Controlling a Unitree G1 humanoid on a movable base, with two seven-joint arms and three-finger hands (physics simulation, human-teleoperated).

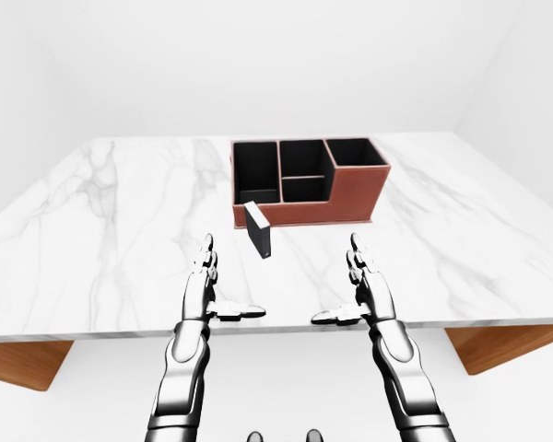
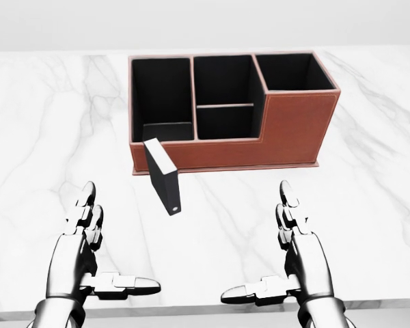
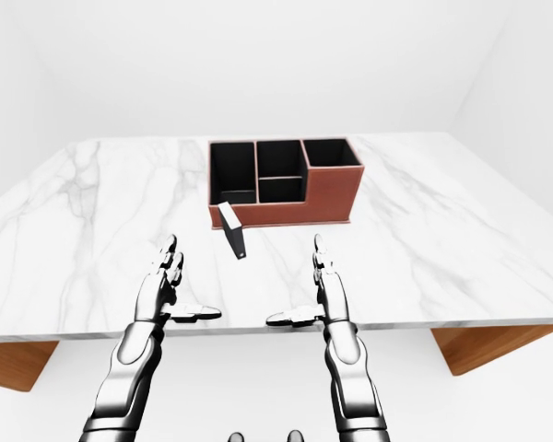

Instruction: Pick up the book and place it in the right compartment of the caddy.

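Book: the book (image 2: 163, 176) stands on edge on the table (image 2: 369, 205), beyond the left fingers (image 2: 89, 212), near the caddy (image 2: 287, 130).
Fingers: both hands spread apart, holding nothing; right fingers (image 2: 288, 212) well right of it.
Risk: a glancing reach likely topples the book, since it stands narrow.

Bare simulated room: blank white walls (image 1: 258, 64), marble table (image 1: 92, 239).

White-veined marble tabletop (image 1: 111, 239) on wooden supports (image 1: 502, 343), plain white walls (image 1: 258, 64) and floor
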